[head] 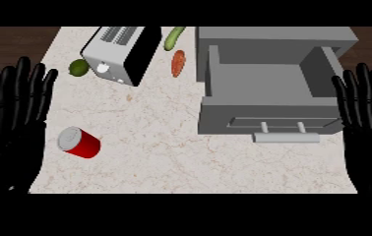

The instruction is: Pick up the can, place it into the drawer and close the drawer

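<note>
Left hand (22, 107) resting open, fingers straight | right hand (356, 117) resting open likewise | red cylindrical metal can (78, 142) standing upright on the counter just right of left hand | grey box-shaped drawer (254, 80) standing pulled out just left of right hand

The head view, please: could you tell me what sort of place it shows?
Most likely a kitchen counter: a pale marbled countertop holds a toaster, a cucumber and a red can, and an open grey drawer sits at the view's right.
</note>
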Tool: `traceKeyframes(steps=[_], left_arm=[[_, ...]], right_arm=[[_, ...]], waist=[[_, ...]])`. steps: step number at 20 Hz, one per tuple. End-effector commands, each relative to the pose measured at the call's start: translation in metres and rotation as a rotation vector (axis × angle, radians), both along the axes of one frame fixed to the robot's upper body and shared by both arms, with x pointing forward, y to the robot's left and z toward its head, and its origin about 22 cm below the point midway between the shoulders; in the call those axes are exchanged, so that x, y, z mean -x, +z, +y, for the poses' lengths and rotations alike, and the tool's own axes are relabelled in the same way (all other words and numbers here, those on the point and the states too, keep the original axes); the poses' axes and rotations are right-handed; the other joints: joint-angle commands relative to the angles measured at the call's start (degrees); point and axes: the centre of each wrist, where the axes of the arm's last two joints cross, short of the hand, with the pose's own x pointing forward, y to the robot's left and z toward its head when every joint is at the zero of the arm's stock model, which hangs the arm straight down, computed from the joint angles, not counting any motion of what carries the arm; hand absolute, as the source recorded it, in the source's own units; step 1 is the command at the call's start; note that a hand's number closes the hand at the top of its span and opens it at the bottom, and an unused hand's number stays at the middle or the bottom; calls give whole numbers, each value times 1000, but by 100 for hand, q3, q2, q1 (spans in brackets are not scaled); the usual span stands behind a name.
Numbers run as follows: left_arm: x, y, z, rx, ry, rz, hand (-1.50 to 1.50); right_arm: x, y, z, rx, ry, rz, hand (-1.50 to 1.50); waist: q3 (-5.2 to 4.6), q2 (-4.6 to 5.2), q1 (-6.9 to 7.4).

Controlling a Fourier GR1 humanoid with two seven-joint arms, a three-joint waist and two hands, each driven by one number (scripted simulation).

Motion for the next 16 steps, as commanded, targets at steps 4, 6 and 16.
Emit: traceKeyframes(steps=[4,6,16], left_arm=[[5,3,1,-2,-545,-9,-150],[12,2,-6,-4,-774,-22,-150],[29,-10,153,-214,-719,383,-150]], right_arm=[[1,15,10,18,14,-92,-150],[1,6,5,20,22,-65,-150],[21,-25,-19,-13,-96,279,-150]], waist=[[119,190,19],[119,179,3],[146,203,78]])
